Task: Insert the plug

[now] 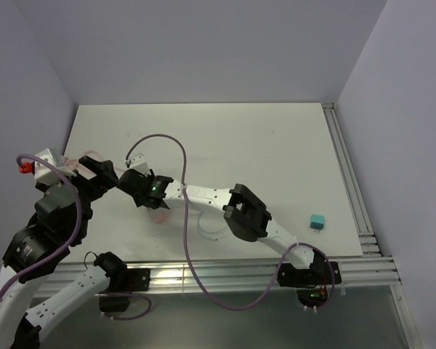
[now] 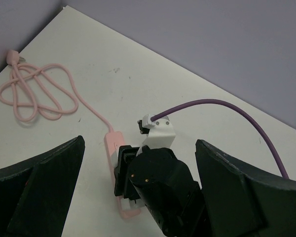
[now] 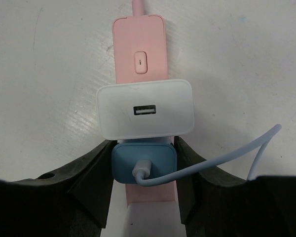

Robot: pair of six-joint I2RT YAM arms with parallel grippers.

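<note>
White adapter [image 3: 145, 123] blocks strip [image 3: 138, 39] beyond blue charger [image 3: 126, 158] in right tool [image 3: 144, 148].

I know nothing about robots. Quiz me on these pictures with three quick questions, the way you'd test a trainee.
1. Fill in: the white USB adapter sits on the ___ power strip.
2. What is the right gripper clamped on? A) the white USB adapter B) the blue charger block C) the power strip
3. True or false: the left gripper is holding something.

Key: 1 pink; 2 B; 3 false, its fingers stand wide apart with nothing gripped.
</note>
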